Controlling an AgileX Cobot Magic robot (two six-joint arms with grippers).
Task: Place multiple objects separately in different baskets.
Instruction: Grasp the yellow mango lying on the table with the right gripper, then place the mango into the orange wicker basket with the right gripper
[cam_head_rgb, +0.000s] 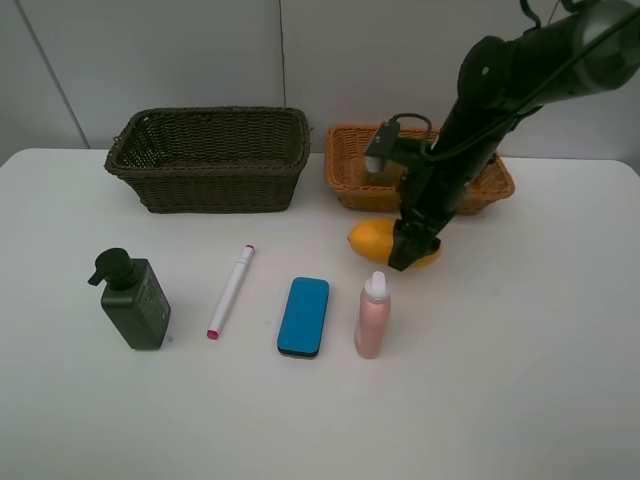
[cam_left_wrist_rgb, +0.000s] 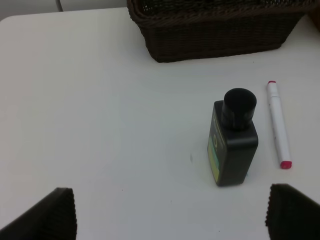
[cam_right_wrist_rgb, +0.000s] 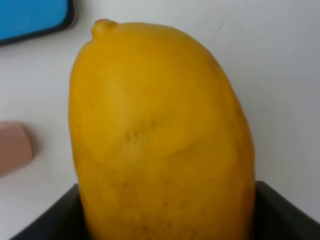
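1 yellow mango near orange-tan basket.

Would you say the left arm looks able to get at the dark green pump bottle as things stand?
Probably yes: the left gripper is open, the pump bottle stands upright ahead of it with bare table between, and the marker lies apart beside it.
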